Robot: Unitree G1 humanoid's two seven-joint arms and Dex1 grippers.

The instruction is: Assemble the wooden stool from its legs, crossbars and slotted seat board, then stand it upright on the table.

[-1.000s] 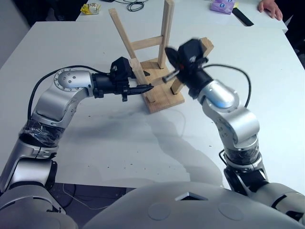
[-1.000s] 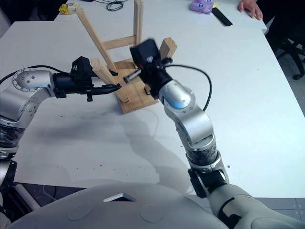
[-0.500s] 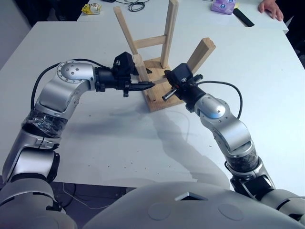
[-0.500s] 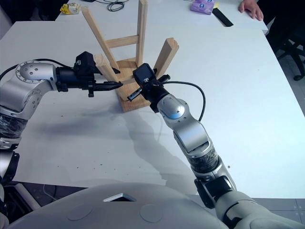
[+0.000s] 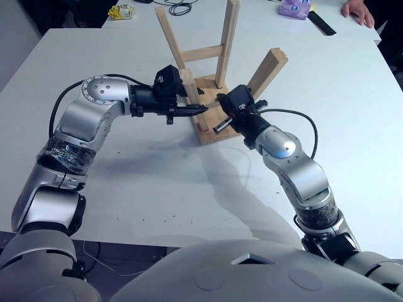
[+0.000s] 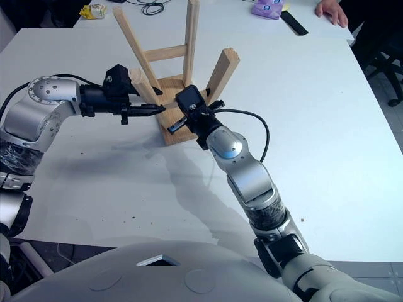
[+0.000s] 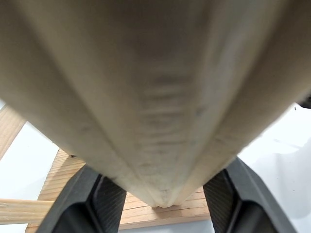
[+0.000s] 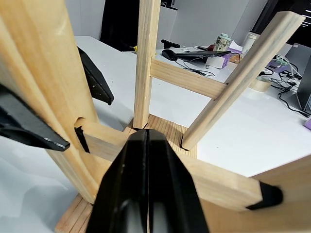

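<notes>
Holding a leg of the upturned stool [image 5: 214, 82] with the left gripper [image 5: 196, 109], while the right gripper [image 8: 147, 133] is pressed shut above a low crossbar [image 8: 209, 179].

The dark, flat fingers [image 7: 109, 204] of the left gripper sit on both sides of the short leg [image 7: 155, 97], a pale square bar with soft rounded edges. The two black fingers of the right gripper lie together with only a thin seam between them and grasp nothing. The low crossbar enters a cut notch in the short leg. The seat board [image 5: 211, 133] lies flat on the white table [image 5: 157, 189]; its surface has fine straight grooves. Two long legs [image 5: 230, 38] rise from it, joined by a higher crossbar [image 5: 203, 53], and a fourth leg [image 5: 267, 66] leans outward.
</notes>
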